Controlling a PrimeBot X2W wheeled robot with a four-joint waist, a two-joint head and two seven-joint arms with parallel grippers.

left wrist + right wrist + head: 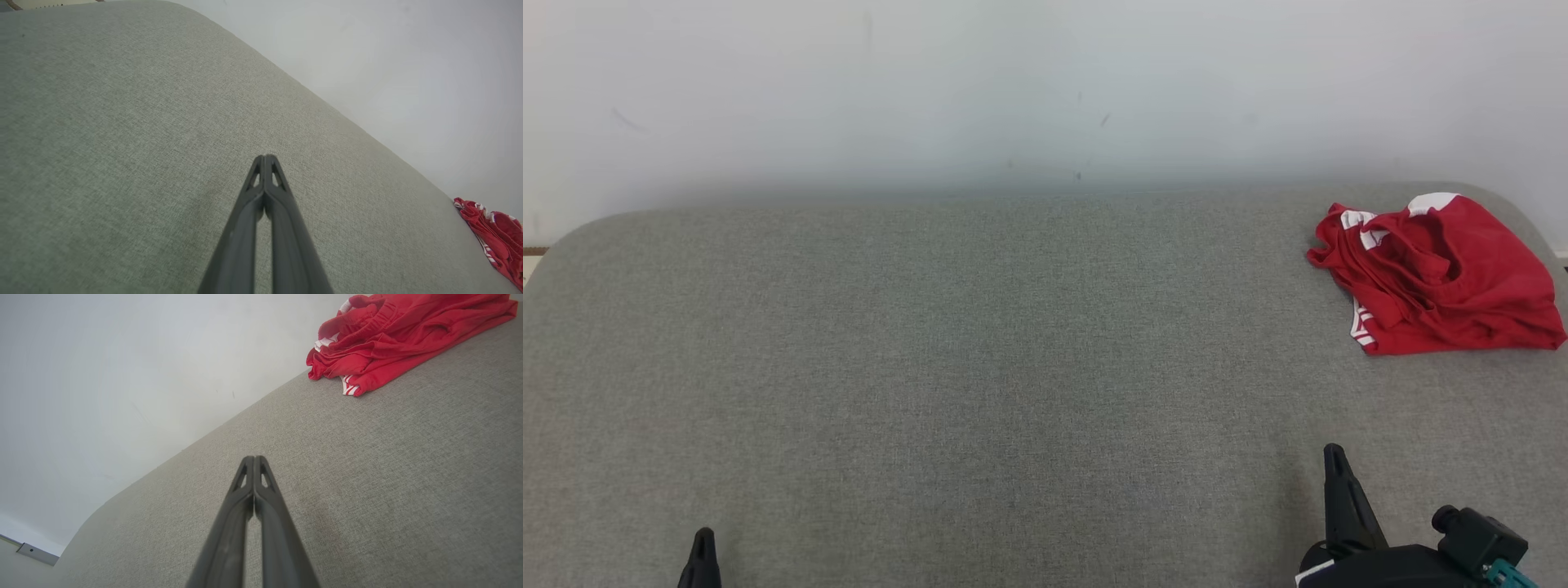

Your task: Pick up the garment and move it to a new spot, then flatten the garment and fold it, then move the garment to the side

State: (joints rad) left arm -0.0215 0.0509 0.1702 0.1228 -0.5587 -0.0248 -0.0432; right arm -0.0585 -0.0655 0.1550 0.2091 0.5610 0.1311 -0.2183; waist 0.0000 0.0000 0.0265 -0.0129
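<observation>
Red garment point(1437, 273) with white stripe trim lies bunched in a loose, layered pile at the far right corner of the grey padded surface point(980, 367), one side close to the surface's right edge. It's not spread flat and not a neat fold; an elastic band and the striped hems poke out. My read is that this fits two stages: a heap due to be carried to the surface's middle, or a rough fold set off at the side. The pictures don't settle which. Nothing grips or touches it.

Right gripper point(1333, 454) is at the surface's near edge, right side, well short of the garment. Its fingers are pressed together tip to tip and hold nothing. Left gripper point(704, 536) is at the near edge, left side, far from the garment, fingers likewise flat against each other and empty. Both point toward the surface's far edge, low over it; neither touches it. It looks like a parked pose, clear of the work area, but that's a guess.

The surface is wide, in grey woven fabric with rounded corners and no creases. The soft weave probably drags on thin cloth. A white wall point(1013, 90) with a few small scuffs stands right behind the surface's far edge. A sliver of pale floor point(531, 263) shows past the surface's far left corner.
</observation>
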